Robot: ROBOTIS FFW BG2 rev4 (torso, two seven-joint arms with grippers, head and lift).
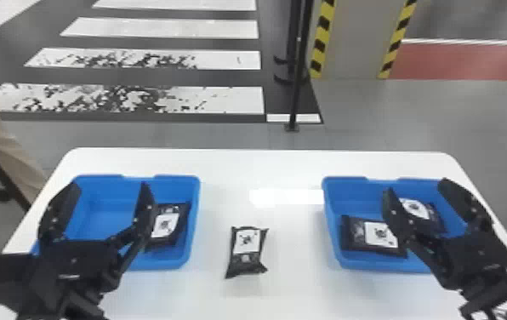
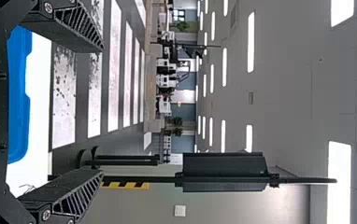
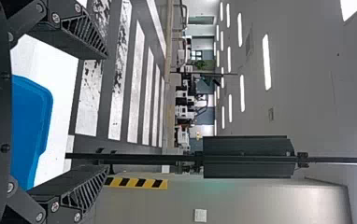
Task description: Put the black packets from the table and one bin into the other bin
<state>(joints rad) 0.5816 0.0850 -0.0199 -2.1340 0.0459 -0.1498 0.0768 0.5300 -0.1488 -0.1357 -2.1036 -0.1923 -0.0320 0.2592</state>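
Left bin (image 1: pixel 195 221) by tabletop's (image 1: pixel 265 170) left edge is holding one packet (image 1: pixel 176 225) | right bin (image 1: pixel 331 212) by right edge is holding two packets (image 1: pixel 355 242) | loose packet (image 1: pixel 246 251) is lying between — left gripper (image 1: pixel 109 188), right gripper (image 1: pixel 416 186) are hanging over bins, jaws gaping wide, gripping nothing

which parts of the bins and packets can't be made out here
- Head view: near left corner of the left bin, behind the left tool
- Head view: left edge of the left bin's packet, behind that tool's finger
- Head view: near right corner of the right bin, behind the right tool
- Head view: left part of the right bin's farther packet, behind that tool's finger
- Head view: fine print on the table packet, too small
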